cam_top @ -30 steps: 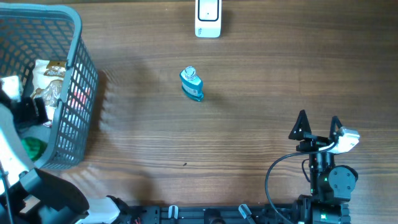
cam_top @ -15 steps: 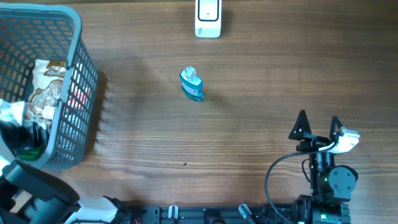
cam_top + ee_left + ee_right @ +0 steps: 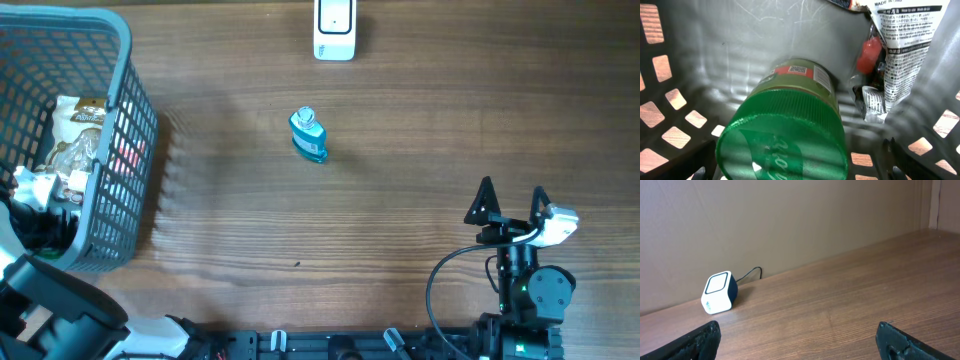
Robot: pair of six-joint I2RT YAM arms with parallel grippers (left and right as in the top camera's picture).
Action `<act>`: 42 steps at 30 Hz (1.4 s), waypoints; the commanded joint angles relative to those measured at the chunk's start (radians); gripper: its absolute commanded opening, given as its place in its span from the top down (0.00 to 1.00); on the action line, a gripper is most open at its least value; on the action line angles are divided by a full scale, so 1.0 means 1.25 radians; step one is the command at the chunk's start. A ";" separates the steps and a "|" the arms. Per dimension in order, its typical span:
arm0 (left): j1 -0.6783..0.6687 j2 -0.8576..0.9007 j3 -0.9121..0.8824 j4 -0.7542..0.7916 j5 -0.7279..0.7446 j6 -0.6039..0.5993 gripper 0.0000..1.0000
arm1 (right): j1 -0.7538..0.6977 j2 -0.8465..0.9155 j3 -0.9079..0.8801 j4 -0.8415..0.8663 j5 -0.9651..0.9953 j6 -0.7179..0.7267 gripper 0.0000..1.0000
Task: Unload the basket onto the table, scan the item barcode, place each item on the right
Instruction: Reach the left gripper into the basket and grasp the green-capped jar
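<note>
My left gripper [image 3: 802, 170] is down inside the grey basket [image 3: 120, 140], open, its jaws standing either side of an upright jar [image 3: 790, 125] with a green lid and a red-and-green label. The jar is not gripped; a gap shows on its right side. A small printed code square [image 3: 797, 70] sits on its label. In the overhead view the left gripper [image 3: 40, 215] is at the basket's front left. The white scanner [image 3: 334, 28] stands at the table's far edge, also seen as a white scanner [image 3: 719, 292] from the right wrist. My right gripper [image 3: 512, 190] rests open at the front right, holding nothing.
A small blue bottle [image 3: 309, 135] stands on the table's middle. The basket also holds snack packets [image 3: 80, 115], a white packet with black print [image 3: 905, 45] and a small red piece [image 3: 869, 52]. A wall rises behind the scanner.
My left arm has moved toward the front of the basket and lower into it. The right arm, the bottle and the scanner have not moved.
</note>
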 commanded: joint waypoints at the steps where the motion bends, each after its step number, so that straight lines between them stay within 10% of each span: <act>1: 0.002 0.006 -0.004 0.004 -0.002 0.019 0.00 | 0.002 -0.006 -0.001 0.002 -0.010 -0.013 0.00; 11: 0.028 0.006 -0.004 0.002 -0.001 0.021 0.34 | 0.002 -0.006 -0.001 0.002 -0.010 -0.013 0.00; 19: 0.048 0.010 -0.005 0.019 0.051 0.021 0.00 | 0.002 -0.006 -0.001 0.002 -0.010 -0.013 0.00; 33: 0.047 0.064 -0.005 0.028 0.070 0.020 0.03 | 0.002 -0.006 -0.001 0.002 -0.010 -0.013 0.00; 42: 0.047 0.064 -0.005 0.025 0.071 0.016 0.31 | 0.002 -0.006 -0.001 0.002 -0.010 -0.013 0.00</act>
